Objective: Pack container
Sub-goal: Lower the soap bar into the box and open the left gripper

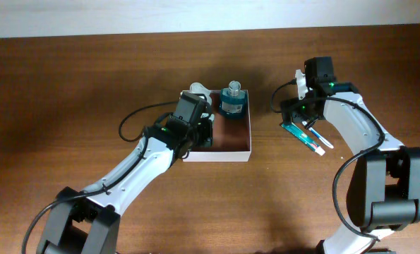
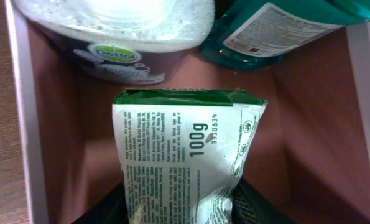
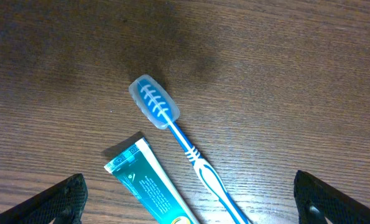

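Note:
The container [image 1: 227, 137] is a square shallow box with white walls and a reddish-brown inside, at the table's middle. In it stand a teal glass bottle [image 1: 232, 99] and a white-lidded jar [image 1: 198, 91] at the far side. My left gripper [image 1: 202, 132] is inside the container's left part, shut on a green and white packet [image 2: 185, 149], whose top end lies near the jar [image 2: 116, 37] and the bottle [image 2: 278, 31]. My right gripper [image 1: 303, 116] hangs open above a teal toothpaste tube [image 3: 148, 185] and a blue toothbrush [image 3: 181, 140] on the table, touching neither.
The toothpaste [image 1: 299, 134] and toothbrush [image 1: 318, 137] lie right of the container on the brown wooden table. The container's left wall [image 2: 23, 124] is close to the packet. My left arm's black cable loops in the air left of the container [image 1: 128, 123].

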### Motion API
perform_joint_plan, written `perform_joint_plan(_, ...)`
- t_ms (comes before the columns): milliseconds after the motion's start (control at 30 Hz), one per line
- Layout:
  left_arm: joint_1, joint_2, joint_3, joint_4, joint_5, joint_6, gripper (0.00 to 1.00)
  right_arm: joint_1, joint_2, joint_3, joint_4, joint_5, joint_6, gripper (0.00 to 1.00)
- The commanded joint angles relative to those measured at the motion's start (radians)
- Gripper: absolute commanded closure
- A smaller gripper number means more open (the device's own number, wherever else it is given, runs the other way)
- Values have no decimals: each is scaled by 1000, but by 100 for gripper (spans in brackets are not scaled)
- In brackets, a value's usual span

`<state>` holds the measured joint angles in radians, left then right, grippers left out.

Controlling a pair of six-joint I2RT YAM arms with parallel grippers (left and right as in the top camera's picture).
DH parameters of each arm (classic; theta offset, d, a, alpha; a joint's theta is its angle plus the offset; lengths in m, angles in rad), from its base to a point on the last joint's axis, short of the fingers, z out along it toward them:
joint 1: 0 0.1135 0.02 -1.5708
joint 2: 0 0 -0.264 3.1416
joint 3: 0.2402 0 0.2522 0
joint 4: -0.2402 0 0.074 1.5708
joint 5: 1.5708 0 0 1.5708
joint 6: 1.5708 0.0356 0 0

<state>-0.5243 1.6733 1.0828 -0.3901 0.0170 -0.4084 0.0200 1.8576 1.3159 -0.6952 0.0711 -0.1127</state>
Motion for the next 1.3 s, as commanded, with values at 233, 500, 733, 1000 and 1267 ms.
perform_joint_plan(233, 1, 1, 8, -49, -101, -6, 65, -3, -16, -5, 0, 9, -3, 2)
perform_joint_plan(500, 1, 0, 10, -38, -84, -14, 36, -3, -16, -5, 0, 9, -3, 2)
perform_joint_plan(733, 2, -54, 88, -115, -58, -13, 31, -3, -16, -5, 0, 9, -3, 1)
perform_joint_plan(1000, 48, -297, 173, -328, -191, 2, 38, -3, -16, -5, 0, 9, -3, 2)
perform_joint_plan(1267, 187, -274, 99, -482, -190, -17, 47, -3, -16, -5, 0, 9, -3, 1)
